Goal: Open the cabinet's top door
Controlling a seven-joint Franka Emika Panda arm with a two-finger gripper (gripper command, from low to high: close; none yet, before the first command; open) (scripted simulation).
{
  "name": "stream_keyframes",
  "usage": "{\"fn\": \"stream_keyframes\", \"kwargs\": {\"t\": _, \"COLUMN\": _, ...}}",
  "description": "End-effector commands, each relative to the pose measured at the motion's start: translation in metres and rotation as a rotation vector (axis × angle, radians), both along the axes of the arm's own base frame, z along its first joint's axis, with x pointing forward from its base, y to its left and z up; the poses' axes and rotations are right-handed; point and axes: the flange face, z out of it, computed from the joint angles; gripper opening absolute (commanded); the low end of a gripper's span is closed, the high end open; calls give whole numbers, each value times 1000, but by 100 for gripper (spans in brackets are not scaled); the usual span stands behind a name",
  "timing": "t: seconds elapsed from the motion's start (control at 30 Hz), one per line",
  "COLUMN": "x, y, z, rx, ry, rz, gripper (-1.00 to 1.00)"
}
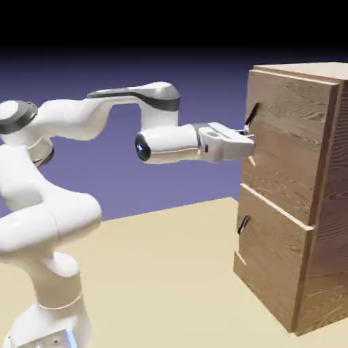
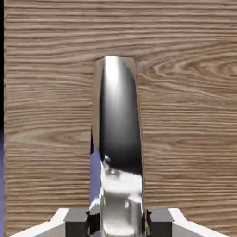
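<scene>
Shut on the short, dark, glossy bar handle [image 2: 121, 120] with the small grey-tipped white pincer [image 1: 250, 145]. Reaching level toward the exterior view's right with the jointed white arm [image 1: 170, 144]. Beside the upper door's edge, open backdrop. Sits at that view's right, on the pale yellow table [image 1: 156, 272]: tall brown wood-grain cabinet [image 1: 333, 183], square wood-grain top door [image 1: 289, 136] looking closed.

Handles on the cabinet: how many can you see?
2. One is on the top door, with the gripper at its lower end. The other is on the lower door. The cabinet's hidden sides might have more.
</scene>
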Motion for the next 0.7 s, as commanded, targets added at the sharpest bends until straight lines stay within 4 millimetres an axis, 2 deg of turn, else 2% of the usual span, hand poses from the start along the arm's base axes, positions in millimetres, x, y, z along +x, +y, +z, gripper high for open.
{"fn": "stream_keyframes", "kwargs": {"t": 0.0, "x": -6, "y": -5, "z": 0, "rx": 0, "ry": 0, "rz": 27, "gripper": -100}}
{"fn": "stream_keyframes", "kwargs": {"t": 0.3, "x": -50, "y": -48, "z": 0, "rx": 0, "ry": 0, "rz": 265, "gripper": -100}}
{"fn": "stream_keyframes", "kwargs": {"t": 0.67, "x": -89, "y": -114, "z": 0, "rx": 0, "ry": 0, "rz": 556, "gripper": -100}}
